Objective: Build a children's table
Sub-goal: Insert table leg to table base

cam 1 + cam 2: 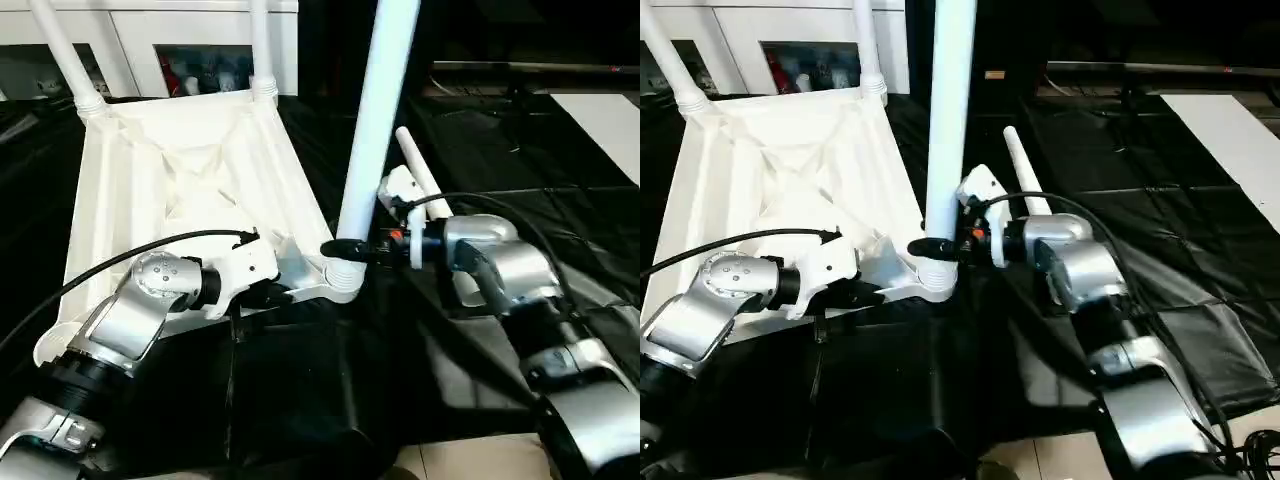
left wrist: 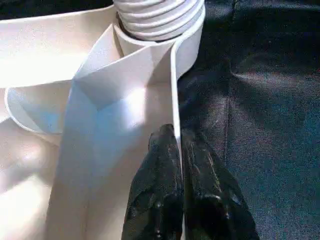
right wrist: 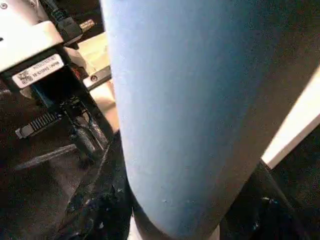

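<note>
The upturned tabletop [image 1: 190,170] is lying at the left on the black cloth [image 1: 1160,230], two legs already standing in its far sockets, and the left gripper [image 2: 176,150] is pinching its near right rim with fingers almost fully closed. Just right of it, the right gripper [image 1: 350,250], jaws about half open, is clasping the upright third leg [image 1: 375,120] low, above its threaded base in the near corner socket [image 1: 343,278]. To seat it well, it is likely best keeping the leg plumb while twisting; the fourth leg [image 1: 1025,180] is lying farther right.

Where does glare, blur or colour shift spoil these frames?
Left eye view: the tabletop underside is blown out, ribs fading into glare. Left wrist view: bright patch on the tabletop rim beside the left end effector, whose fingers look soft. Right wrist view: the leg is too close, blurred and bluish; dark cloth loses detail.
</note>
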